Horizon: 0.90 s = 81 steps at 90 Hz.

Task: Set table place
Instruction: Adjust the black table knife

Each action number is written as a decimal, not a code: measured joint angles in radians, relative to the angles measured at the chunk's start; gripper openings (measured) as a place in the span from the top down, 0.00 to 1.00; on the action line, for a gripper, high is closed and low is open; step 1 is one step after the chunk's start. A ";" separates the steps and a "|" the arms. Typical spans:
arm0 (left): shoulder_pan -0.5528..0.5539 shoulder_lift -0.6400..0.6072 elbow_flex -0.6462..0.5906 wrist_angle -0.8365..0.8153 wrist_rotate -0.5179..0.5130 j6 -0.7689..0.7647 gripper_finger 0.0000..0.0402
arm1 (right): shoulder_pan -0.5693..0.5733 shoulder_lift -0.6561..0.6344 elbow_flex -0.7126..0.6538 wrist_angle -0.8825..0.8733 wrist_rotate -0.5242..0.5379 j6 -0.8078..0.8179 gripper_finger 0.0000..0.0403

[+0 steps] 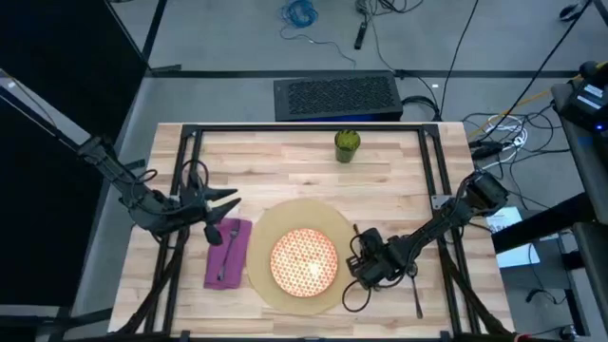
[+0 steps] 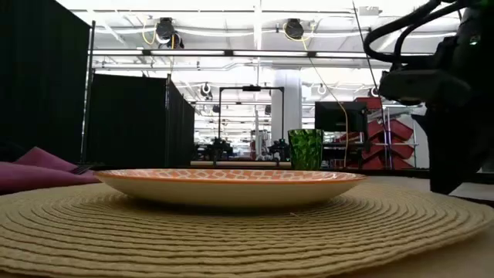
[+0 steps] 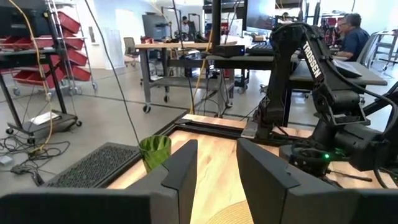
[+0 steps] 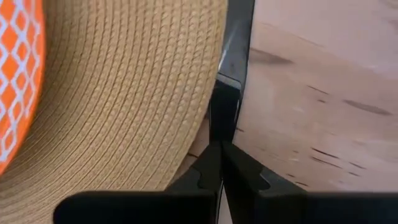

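On the bench (image 1: 380,180) the place (image 1: 269,228) lies near-centre, carrying the plate (image 1: 304,260); napkin (image 1: 228,255) and fork (image 1: 228,249) sit left, cup (image 1: 347,145) far. Right pincer (image 1: 359,249), clenched on the knife, is at the mat's right edge; left pincer (image 1: 228,201) hovers released. A utensil (image 1: 416,290) on the right seems left to place

arms: two, dark, jointed | fingers (image 3: 186,174): dark grey, flat, angular | marking: white "TROSSEN" | cables: black loops
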<state>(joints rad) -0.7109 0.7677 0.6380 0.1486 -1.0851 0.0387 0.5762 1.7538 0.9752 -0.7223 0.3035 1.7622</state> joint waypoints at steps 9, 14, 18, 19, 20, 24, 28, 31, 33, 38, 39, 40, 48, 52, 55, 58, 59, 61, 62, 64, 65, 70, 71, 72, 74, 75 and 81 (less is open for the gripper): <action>0.000 0.000 0.000 0.000 0.000 0.000 0.75 | 0.000 -0.001 0.000 -0.025 -0.012 0.016 1.00; 0.000 0.000 0.000 0.000 0.000 0.000 0.75 | 0.000 -0.001 0.001 -0.038 -0.015 0.030 1.00; 0.000 0.000 0.000 0.000 0.000 0.000 0.75 | 0.000 -0.001 0.001 -0.043 -0.015 0.036 1.00; 0.000 0.000 0.000 0.000 0.000 -0.001 0.75 | 0.000 -0.001 0.001 -0.043 -0.015 0.036 1.00; 0.000 0.000 0.000 0.000 0.000 -0.001 0.75 | 0.000 -0.001 0.001 -0.044 -0.015 0.036 1.00; 0.000 0.000 0.000 0.000 0.000 -0.003 0.75 | 0.000 -0.001 0.001 -0.044 -0.015 0.037 1.00; 0.000 0.000 0.000 0.000 0.000 -0.003 0.75 | 0.000 -0.001 0.001 -0.044 -0.015 0.035 1.00; 0.000 0.000 0.000 0.000 0.000 -0.003 0.75 | 0.000 -0.001 0.001 -0.043 -0.015 0.033 1.00; 0.000 0.000 0.000 0.000 0.000 -0.002 0.75 | 0.000 -0.001 0.001 -0.043 -0.016 0.033 1.00; 0.000 0.000 0.000 0.000 0.000 -0.002 0.75 | 0.000 -0.001 0.001 -0.044 -0.016 0.033 1.00; 0.000 0.000 0.000 0.000 0.000 -0.002 0.75 | 0.000 -0.001 0.001 -0.044 -0.016 0.033 1.00; 0.000 0.000 0.000 0.000 0.000 -0.002 0.75 | 0.000 -0.001 0.001 -0.044 -0.016 0.033 1.00; 0.000 0.000 0.000 0.000 0.000 -0.002 0.75 | 0.000 -0.001 0.001 -0.049 -0.018 0.033 1.00; 0.000 0.000 0.000 0.000 0.000 -0.002 0.75 | 0.000 -0.001 0.001 -0.051 -0.019 0.033 1.00; 0.000 0.000 0.000 0.000 0.000 -0.002 0.75 | 0.000 -0.001 0.000 -0.052 -0.019 0.033 1.00; 0.000 0.000 0.000 0.000 0.000 -0.002 0.75 | 0.000 -0.001 0.000 -0.053 -0.020 0.033 1.00; 0.000 0.000 0.000 0.000 0.000 -0.002 0.75 | 0.000 -0.001 0.000 -0.053 -0.021 0.033 1.00; 0.000 0.000 0.000 0.000 0.000 -0.002 0.75 | 0.000 -0.001 0.000 -0.054 -0.023 0.035 1.00; 0.000 0.000 0.000 0.000 0.000 -0.002 0.75 | 0.000 -0.001 0.000 -0.055 -0.024 0.036 1.00; 0.000 0.000 0.000 0.000 0.000 -0.002 0.75 | 0.000 -0.001 0.000 -0.056 -0.028 0.036 1.00; 0.000 0.000 0.000 0.000 0.000 -0.002 0.75 | 0.000 -0.001 0.000 -0.057 -0.031 0.036 1.00; 0.000 0.000 0.000 0.000 0.000 -0.003 0.75 | 0.000 -0.001 0.001 -0.064 -0.041 0.040 1.00; 0.000 0.000 0.000 0.000 0.000 -0.003 0.75 | 0.000 -0.001 0.001 -0.066 -0.041 0.043 1.00; 0.000 0.000 0.000 0.000 0.000 -0.003 0.75 | 0.000 -0.001 0.001 -0.067 -0.042 0.046 1.00; 0.000 0.000 0.000 0.000 0.000 -0.003 0.75 | 0.000 -0.001 0.001 -0.068 -0.041 0.050 1.00; 0.000 0.000 0.000 0.000 0.000 -0.003 0.75 | 0.000 -0.001 0.001 -0.069 -0.040 0.052 1.00; 0.000 0.000 0.000 0.000 0.000 -0.003 0.75 | 0.000 -0.001 0.003 -0.070 -0.036 0.053 1.00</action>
<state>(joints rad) -0.7109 0.7677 0.6380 0.1486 -1.0851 0.0357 0.5762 1.7528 0.9778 -0.7921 0.2679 1.8147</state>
